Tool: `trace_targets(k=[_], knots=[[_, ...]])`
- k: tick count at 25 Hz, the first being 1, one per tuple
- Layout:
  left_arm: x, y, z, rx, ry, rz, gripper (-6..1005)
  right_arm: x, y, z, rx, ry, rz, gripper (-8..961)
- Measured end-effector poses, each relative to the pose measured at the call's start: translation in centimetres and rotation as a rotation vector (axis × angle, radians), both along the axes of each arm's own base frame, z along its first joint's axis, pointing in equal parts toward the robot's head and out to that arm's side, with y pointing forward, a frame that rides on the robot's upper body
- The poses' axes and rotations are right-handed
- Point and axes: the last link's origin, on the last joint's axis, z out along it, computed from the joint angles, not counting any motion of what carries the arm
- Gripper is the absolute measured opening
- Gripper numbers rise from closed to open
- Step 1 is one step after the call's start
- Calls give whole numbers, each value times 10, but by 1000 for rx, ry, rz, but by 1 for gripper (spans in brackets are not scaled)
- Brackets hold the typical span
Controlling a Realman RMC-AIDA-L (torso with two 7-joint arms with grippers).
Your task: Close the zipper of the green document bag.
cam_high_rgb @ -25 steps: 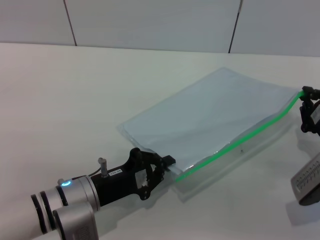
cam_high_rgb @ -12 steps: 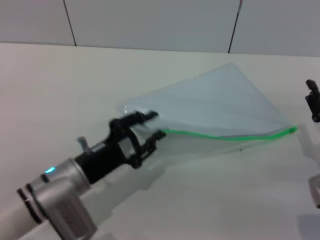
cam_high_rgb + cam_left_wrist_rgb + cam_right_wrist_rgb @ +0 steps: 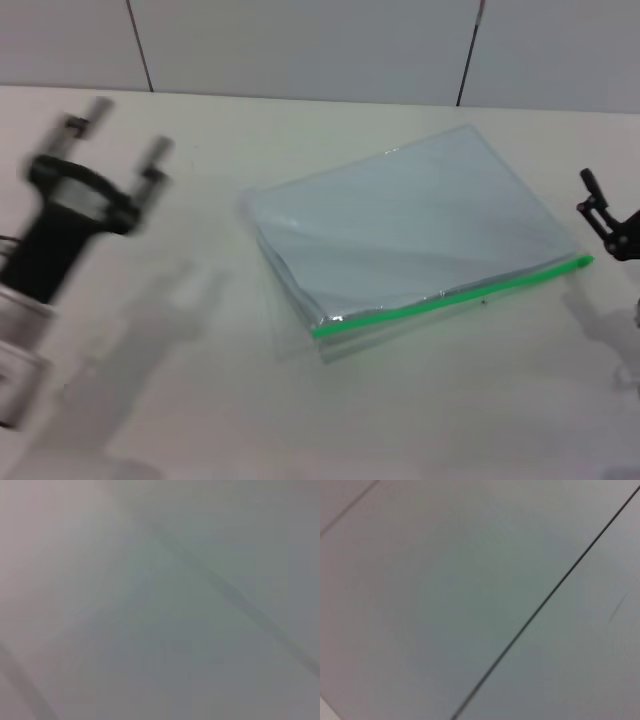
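On a pale surface (image 3: 200,400), the green document bag (image 3: 400,230) lies flat, a little toward three o'clock of the middle in the head view. It is a translucent, pale bluish pouch, turned at a slant. The zipper (image 3: 450,296), a thin bright green strip, runs along the bag's long edge at the six o'clock side, from near the middle of the view out toward three o'clock. The slider is too small to pick out.

At nine o'clock, well apart from the bag, the left claw (image 3: 125,130) is raised above the surface with its two fingers spread apart and pointing toward twelve o'clock, holding nothing. It is blurred. At three o'clock, the right claw (image 3: 600,215) sits at the frame edge, near the zipper's far end but not touching it; I cannot tell how it is set.

Both wrist views show only grey, blurred panels crossed by dark lines.
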Motion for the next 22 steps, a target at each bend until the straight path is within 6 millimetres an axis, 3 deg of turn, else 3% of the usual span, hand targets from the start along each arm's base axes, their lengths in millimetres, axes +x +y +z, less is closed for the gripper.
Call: trace_targets(k=[8,22], knots=[[-43,-3,46,117,-336,198,639,-12,-12,-4,-56,152,64,861],[-60,-9,68,179,-540,237,662,-14,-13,-6,-89,213,66,857]])
